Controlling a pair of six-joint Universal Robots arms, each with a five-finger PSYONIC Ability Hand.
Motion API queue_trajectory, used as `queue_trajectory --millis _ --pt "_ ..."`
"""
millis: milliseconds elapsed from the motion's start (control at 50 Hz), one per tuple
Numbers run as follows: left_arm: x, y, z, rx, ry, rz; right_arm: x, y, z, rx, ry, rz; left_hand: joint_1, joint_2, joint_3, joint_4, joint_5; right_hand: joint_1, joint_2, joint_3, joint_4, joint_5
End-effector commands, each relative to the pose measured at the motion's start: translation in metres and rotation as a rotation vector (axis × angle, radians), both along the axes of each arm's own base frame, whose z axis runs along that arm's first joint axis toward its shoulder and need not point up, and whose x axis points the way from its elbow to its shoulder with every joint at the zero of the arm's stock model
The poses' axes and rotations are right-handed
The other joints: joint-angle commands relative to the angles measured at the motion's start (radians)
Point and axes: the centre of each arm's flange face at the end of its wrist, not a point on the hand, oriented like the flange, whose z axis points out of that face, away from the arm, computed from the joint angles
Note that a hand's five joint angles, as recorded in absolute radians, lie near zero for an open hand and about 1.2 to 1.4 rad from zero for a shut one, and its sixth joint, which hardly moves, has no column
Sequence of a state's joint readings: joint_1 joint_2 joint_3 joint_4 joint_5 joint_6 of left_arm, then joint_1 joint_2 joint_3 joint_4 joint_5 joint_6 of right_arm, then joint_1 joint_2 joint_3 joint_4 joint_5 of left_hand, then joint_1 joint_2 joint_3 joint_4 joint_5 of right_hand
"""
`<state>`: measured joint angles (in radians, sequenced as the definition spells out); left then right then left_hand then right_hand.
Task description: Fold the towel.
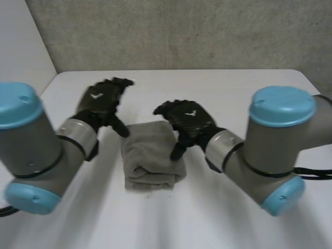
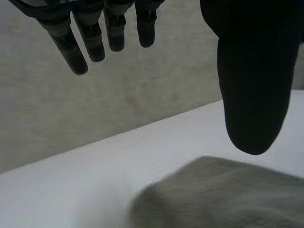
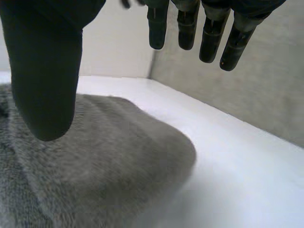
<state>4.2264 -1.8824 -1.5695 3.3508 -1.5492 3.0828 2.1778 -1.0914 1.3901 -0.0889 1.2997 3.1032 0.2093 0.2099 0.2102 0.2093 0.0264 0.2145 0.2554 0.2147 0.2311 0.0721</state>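
The white surface [image 1: 249, 104] runs from the robot to a grey wall, and only the towel lies on it. The left arm [image 1: 31, 150] and right arm [image 1: 280, 150] reach in from either side, angled toward the middle.

The towel [image 1: 150, 155] lies at the centre of the surface, between the two arms. It is already a thick, compact bundle with stacked layers showing at its near end. Its long axis runs from the robot toward the wall, so its two long edges face the arms. By that look the fold is far along. What may remain is one more fold or a tidy-up, though that is only a judgement.

The left hand [image 1: 98, 101] hovers off the towel's far left corner, over bare surface. Its fingers [image 2: 95, 42] are straight and spread well away from the thumb, and it holds nothing. From the left wrist, the towel lies below the thumb and beside it, and the thumb looks clear of the cloth.

The right hand [image 1: 187, 116] is the nearer one, sitting over the towel's far right part. Its thumb points down at the right long edge. Its fingers [image 3: 213, 38] are also straight and parted from the thumb, with nothing in them. From the right wrist, the towel lies right under the thumb and palm. Whether the thumb tip touches the cloth I cannot tell.

For a next grasp, the right hand would need only to drop, while the left would have to move inward first.
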Motion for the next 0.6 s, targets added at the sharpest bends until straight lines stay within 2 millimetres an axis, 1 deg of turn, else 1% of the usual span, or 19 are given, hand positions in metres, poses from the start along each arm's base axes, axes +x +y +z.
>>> queue_trajectory --millis 20,60,80,120,140,160,180,220,240,280,360,400,460,480,500,520,540,560,600 --pt "-0.024 0.010 -0.038 0.107 -0.016 -0.057 -0.013 -0.010 -0.017 0.113 -0.029 -0.058 0.060 0.059 0.059 0.060 0.068 -0.040 -0.081 -0.040 -0.057 -0.072" --pt "-0.023 0.011 -0.060 0.159 -0.056 -0.051 -0.009 -0.014 -0.033 0.143 -0.012 -0.051 0.072 0.071 0.071 0.072 0.080 -0.040 -0.081 -0.040 -0.057 -0.072" --pt "-0.023 0.011 -0.060 0.160 -0.056 -0.051 -0.009 -0.015 -0.033 0.144 -0.012 -0.051 0.072 0.071 0.071 0.072 0.080 -0.040 -0.081 -0.040 -0.057 -0.072" --pt "-0.018 0.011 -0.076 0.198 -0.095 -0.014 -0.001 -0.019 -0.045 0.166 0.000 -0.031 0.075 0.074 0.074 0.075 0.083 -0.040 -0.081 -0.040 -0.057 -0.072" --pt "-0.018 0.011 -0.076 0.198 -0.095 -0.014 -0.001 -0.019 -0.045 0.166 0.000 -0.031 0.075 0.074 0.074 0.075 0.083 -0.040 -0.081 -0.040 -0.057 -0.072" --pt "-0.013 0.009 -0.081 0.215 -0.111 0.012 0.002 -0.021 -0.054 0.188 0.016 -0.025 0.075 0.074 0.074 0.075 0.083 -0.040 -0.081 -0.040 -0.057 -0.072" --pt "-0.013 0.009 -0.082 0.215 -0.111 0.012 0.002 -0.021 -0.054 0.188 0.016 -0.025 0.075 0.074 0.074 0.075 0.083 -0.040 -0.081 -0.040 -0.057 -0.072" --pt "-0.006 0.007 -0.089 0.235 -0.135 0.040 0.009 -0.022 -0.068 0.224 0.049 -0.002 0.072 0.071 0.071 0.072 0.080 -0.040 -0.081 -0.040 -0.057 -0.072" --pt "-0.006 0.007 -0.089 0.235 -0.135 0.040 0.009 -0.022 -0.069 0.224 0.049 -0.002 0.072 0.071 0.071 0.072 0.080 -0.040 -0.081 -0.040 -0.057 -0.072" --pt "0.003 0.002 -0.095 0.239 -0.171 0.059 0.014 -0.021 -0.080 0.256 0.085 0.015 0.069 0.068 0.068 0.069 0.077 -0.040 -0.081 -0.040 -0.057 -0.072" --pt "0.008 0.003 -0.100 0.233 -0.230 0.053 0.015 -0.021 -0.090 0.240 0.141 0.022 0.063 0.062 0.062 0.063 0.071 -0.040 -0.081 -0.040 -0.057 -0.072" --pt "0.008 0.004 -0.101 0.223 -0.257 0.044 0.015 -0.022 -0.091 0.209 0.168 0.031 0.060 0.059 0.059 0.060 0.068 -0.040 -0.081 -0.040 -0.057 -0.072" --pt "0.004 0.008 -0.098 0.195 -0.286 0.020 0.014 -0.023 -0.083 0.145 0.202 0.033 0.048 0.048 0.047 0.048 0.057 -0.040 -0.081 -0.040 -0.057 -0.072" --pt "0.002 0.008 -0.095 0.180 -0.289 0.012 0.013 -0.025 -0.071 0.112 0.196 0.015 0.048 0.048 0.047 0.048 0.057 -0.040 -0.081 -0.040 -0.057 -0.072" --pt "0.002 0.008 -0.095 0.180 -0.289 0.012 0.013 -0.025 -0.071 0.112 0.196 0.015 0.048 0.048 0.047 0.048 0.057 -0.040 -0.081 -0.040 -0.057 -0.072" --pt "-0.003 0.010 -0.090 0.163 -0.281 -0.001 0.011 -0.027 -0.053 0.075 0.175 -0.010 0.048 0.048 0.047 0.048 0.057 -0.040 -0.081 -0.040 -0.057 -0.072" --pt "-0.008 0.013 -0.075 0.122 -0.259 -0.014 0.007 -0.030 -0.032 0.030 0.148 -0.042 0.045 0.045 0.044 0.045 0.054 -0.040 -0.081 -0.040 -0.057 -0.072" --pt "-0.008 0.013 -0.075 0.122 -0.259 -0.014 0.007 -0.030 -0.032 0.029 0.147 -0.042 0.045 0.045 0.044 0.045 0.054 -0.040 -0.081 -0.040 -0.057 -0.072" --pt "-0.013 0.014 -0.026 0.003 -0.189 -0.014 0.000 -0.033 0.015 -0.090 0.074 -0.099 0.037 0.036 0.036 0.037 0.045 -0.040 -0.081 -0.040 -0.057 -0.072"
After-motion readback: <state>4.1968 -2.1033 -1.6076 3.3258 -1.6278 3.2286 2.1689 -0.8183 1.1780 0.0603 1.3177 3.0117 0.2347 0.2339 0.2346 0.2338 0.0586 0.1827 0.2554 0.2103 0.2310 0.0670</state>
